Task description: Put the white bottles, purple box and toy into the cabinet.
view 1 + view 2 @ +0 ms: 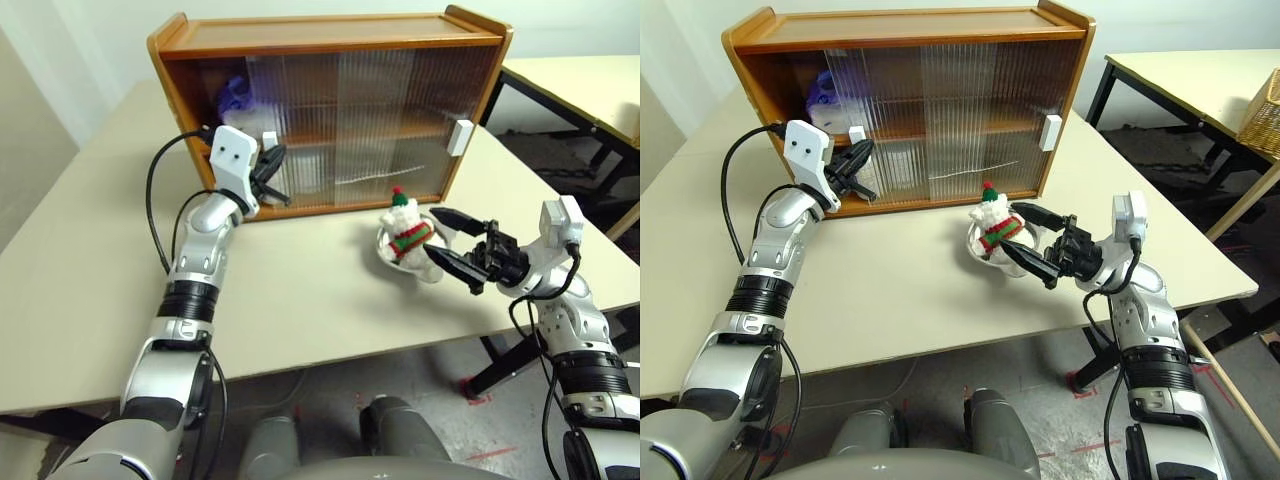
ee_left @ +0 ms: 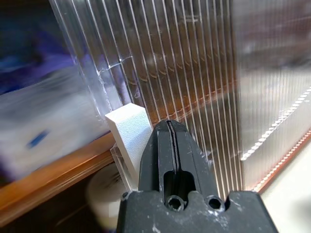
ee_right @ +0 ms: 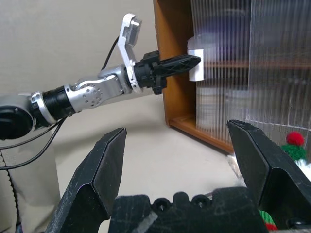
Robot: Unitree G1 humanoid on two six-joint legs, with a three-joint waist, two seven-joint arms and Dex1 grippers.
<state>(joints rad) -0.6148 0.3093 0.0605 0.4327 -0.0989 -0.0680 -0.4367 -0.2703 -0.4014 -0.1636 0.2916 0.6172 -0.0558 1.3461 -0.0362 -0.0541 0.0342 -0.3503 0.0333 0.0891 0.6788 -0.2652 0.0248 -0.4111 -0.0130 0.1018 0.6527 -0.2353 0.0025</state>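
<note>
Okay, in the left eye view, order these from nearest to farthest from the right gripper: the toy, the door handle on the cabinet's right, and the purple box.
1. Toy, just left of the right gripper.
2. Right door handle, behind it.
3. Purple box, inside the cabinet's far left.

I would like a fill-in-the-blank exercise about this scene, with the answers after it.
1. The toy sits in a white ____ on the table.
2. The left gripper, its fingers ____, is at a white door handle of the cabinet.
3. The right gripper beside the toy is ____.
4. The toy's hat is ____.

Answers: bowl; shut; open; green
</note>
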